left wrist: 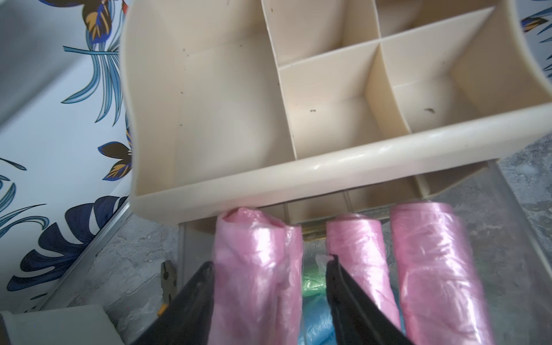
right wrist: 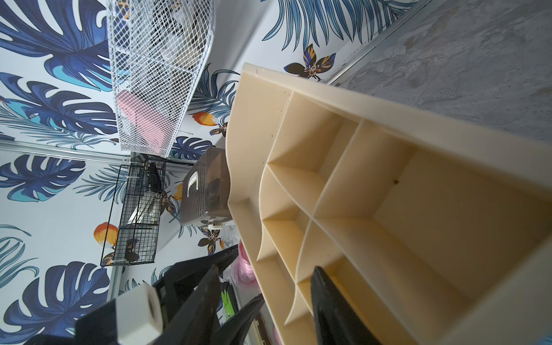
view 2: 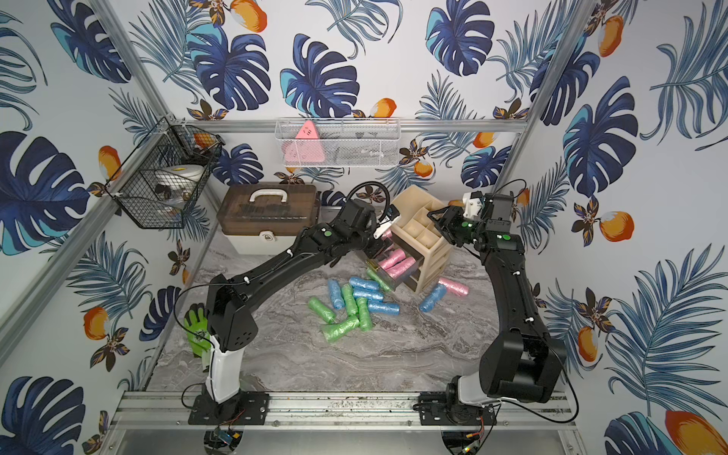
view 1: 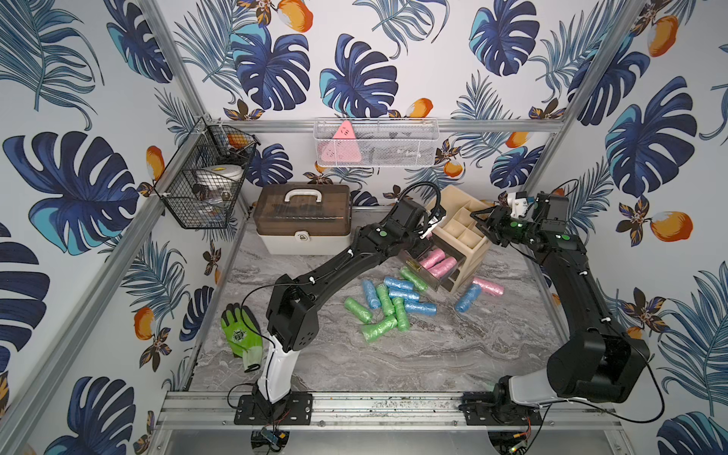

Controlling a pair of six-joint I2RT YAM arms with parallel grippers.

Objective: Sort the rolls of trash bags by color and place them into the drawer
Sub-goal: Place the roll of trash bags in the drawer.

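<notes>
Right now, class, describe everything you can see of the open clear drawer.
The drawer is clear plastic with a gold fitting on its front, pulled out of the beige organiser above the marble table. Four pink rolls lie inside; the left gripper straddles one, jaws open. A green roll and a blue roll show through its floor.

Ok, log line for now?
left tool open over drawer | pink roll inside its jaws, three more pink rolls beside | right tool open astride organizer rim | stray pink roll, green rolls, blue rolls on table
</notes>
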